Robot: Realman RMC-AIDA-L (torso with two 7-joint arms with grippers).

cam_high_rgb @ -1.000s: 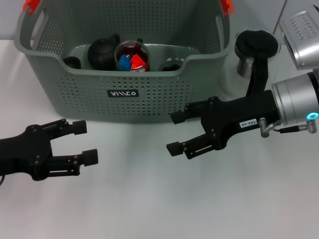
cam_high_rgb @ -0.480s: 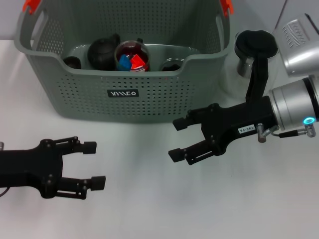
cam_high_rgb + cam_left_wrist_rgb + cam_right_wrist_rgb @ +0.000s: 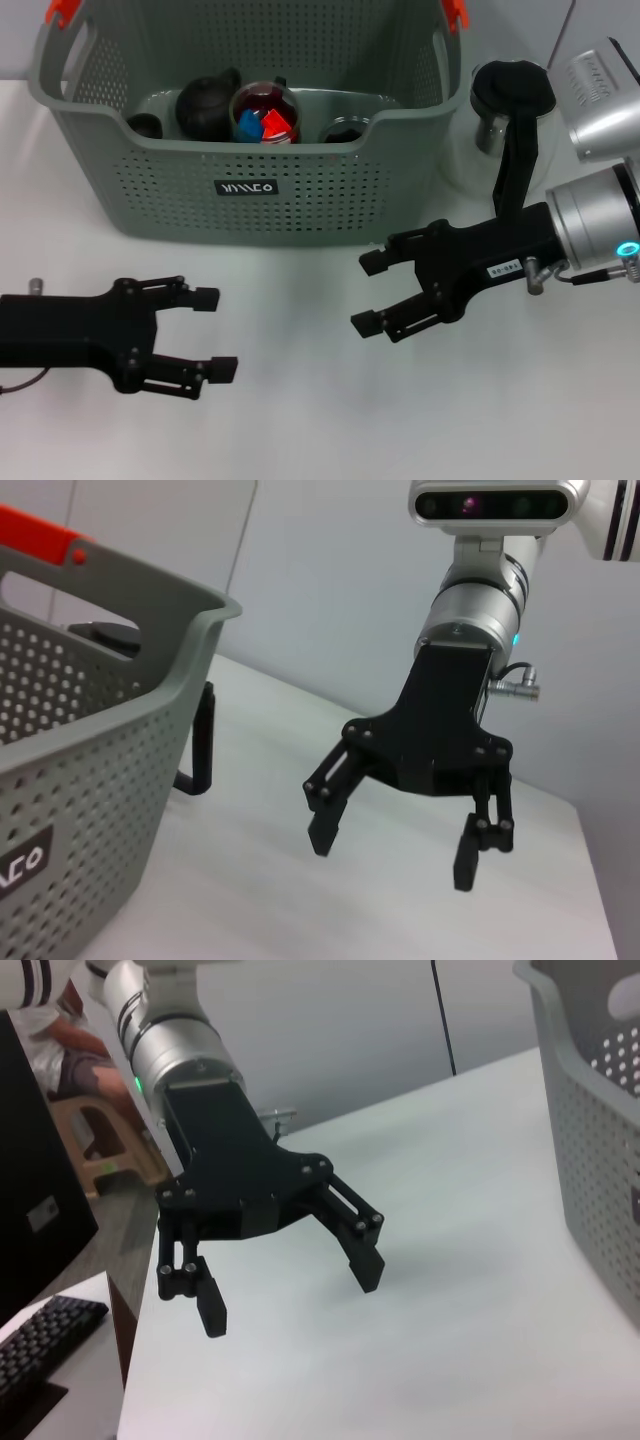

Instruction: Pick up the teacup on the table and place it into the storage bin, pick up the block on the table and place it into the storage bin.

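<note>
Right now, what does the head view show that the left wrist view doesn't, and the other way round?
Only the head view shows the left gripper, open over the table, and the things inside the storage bin: a dark teapot and red and blue blocks. Only the left wrist view shows the front of the right arm's wrist camera. Both show the open, empty right gripper and the bin.

You have a white table carrying the grey perforated storage bin at its far side, with a black-lidded metal cup standing just beside the bin's right end, also on the table.
</note>
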